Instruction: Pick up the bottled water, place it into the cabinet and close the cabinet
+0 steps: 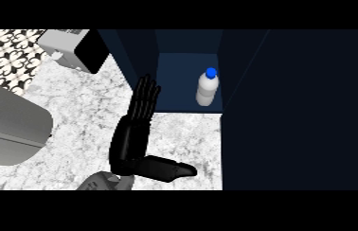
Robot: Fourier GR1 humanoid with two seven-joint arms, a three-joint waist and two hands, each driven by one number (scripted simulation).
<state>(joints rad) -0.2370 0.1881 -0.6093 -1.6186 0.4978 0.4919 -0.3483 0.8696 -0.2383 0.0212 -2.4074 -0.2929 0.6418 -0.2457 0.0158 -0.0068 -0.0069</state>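
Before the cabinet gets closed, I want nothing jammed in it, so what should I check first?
1. Bottled water inside the cabinet: ok.
2. Bottle upright, blue cap on top: ok.
3. Bottle released, no hand on it: ok.
4. Left hand open, fingers straight: ok.
5. Left fingertips outside the opening: cannot tell; they lie at its left wall.
6. Right hand position: cannot tell, out of view.

grey appliance (21, 130) cut off left, right hand unseen
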